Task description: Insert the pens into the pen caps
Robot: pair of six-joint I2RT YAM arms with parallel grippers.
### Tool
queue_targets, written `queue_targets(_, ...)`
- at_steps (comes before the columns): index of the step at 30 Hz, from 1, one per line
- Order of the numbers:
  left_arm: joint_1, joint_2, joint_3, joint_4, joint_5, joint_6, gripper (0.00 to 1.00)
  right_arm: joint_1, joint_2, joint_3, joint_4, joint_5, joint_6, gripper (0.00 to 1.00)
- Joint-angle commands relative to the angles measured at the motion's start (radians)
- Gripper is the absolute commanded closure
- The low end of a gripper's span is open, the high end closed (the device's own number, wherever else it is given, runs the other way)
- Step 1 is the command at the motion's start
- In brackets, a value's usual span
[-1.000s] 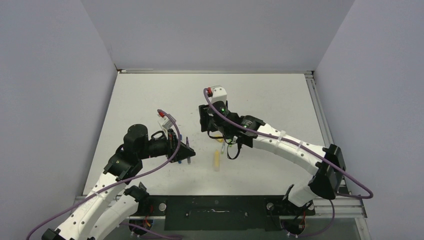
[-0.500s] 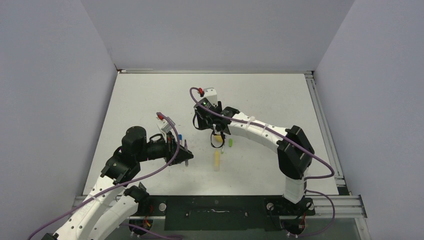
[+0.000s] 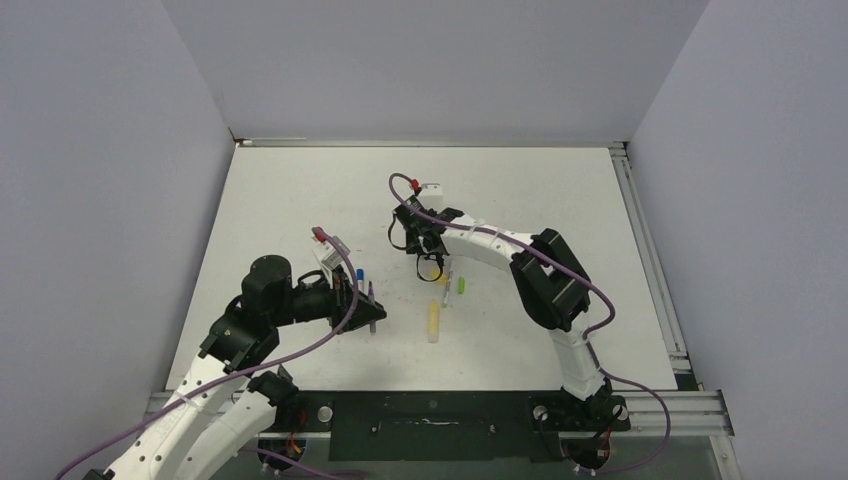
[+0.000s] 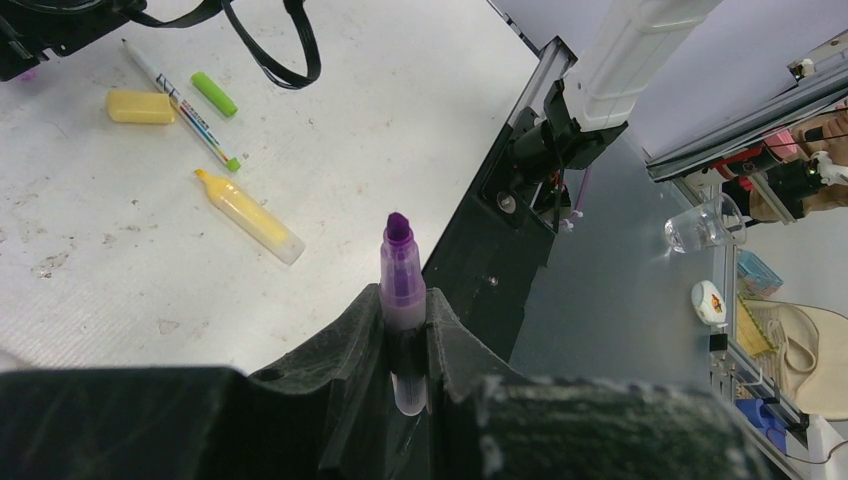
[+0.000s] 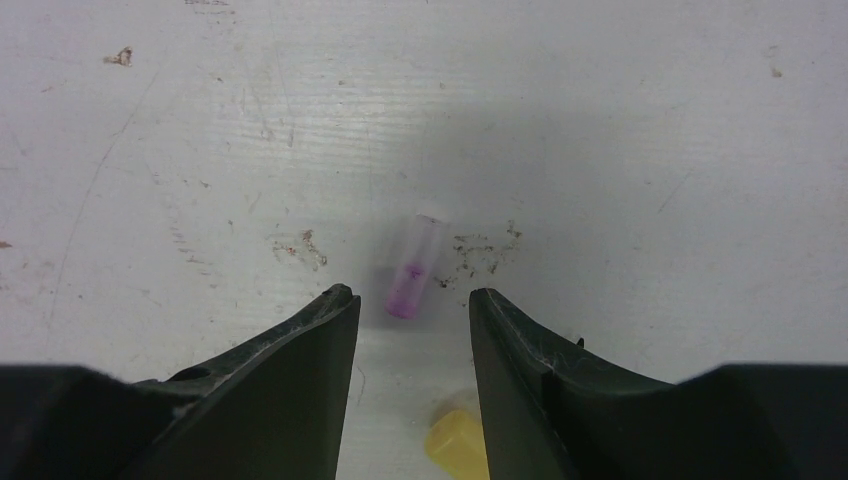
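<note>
Blurry pink-purple cap [image 5: 412, 280] before right jaws

Short pink-purple plastic tube cap [image 5: 416, 262] lying on the white surface [image 5: 650, 150] between the parted fingers of the right gripper [image 5: 410, 300], touching neither, short yellow tube cap [image 5: 455, 445] beneath that gripper, thin purple plastic pen [image 4: 400, 270] clamped in the left gripper [image 4: 405, 320], thick yellow marker [image 3: 433, 322] on the surface to its right

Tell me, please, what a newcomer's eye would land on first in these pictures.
The left gripper is shut on the purple pen, its bare tip pointing outward. The right gripper hangs open over the pink-purple cap, which lies on the table. The yellow marker lies uncapped nearer the arm bases.
</note>
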Motion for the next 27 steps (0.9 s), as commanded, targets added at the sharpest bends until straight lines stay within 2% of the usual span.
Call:
queue_targets(1,-0.006,-0.009,0.036,0.012,-0.008,0.022,1.0,-0.017,0.021,0.048,0.039,-0.001,0.039,0.55)
queue_targets(13,-0.006,-0.001,0.037,0.014,-0.011,0.023,1.0,-0.03,0.081,0.077,0.045,-0.003,0.039,0.59)
queue_targets(19,-0.006,0.0,0.037,0.012,-0.014,0.023,1.0,-0.03,0.112,0.097,0.025,0.004,0.025,0.65)
queue_targets(27,-0.005,0.006,0.038,0.012,-0.015,0.025,1.0,-0.026,0.115,0.06,0.028,0.005,0.026,0.67)
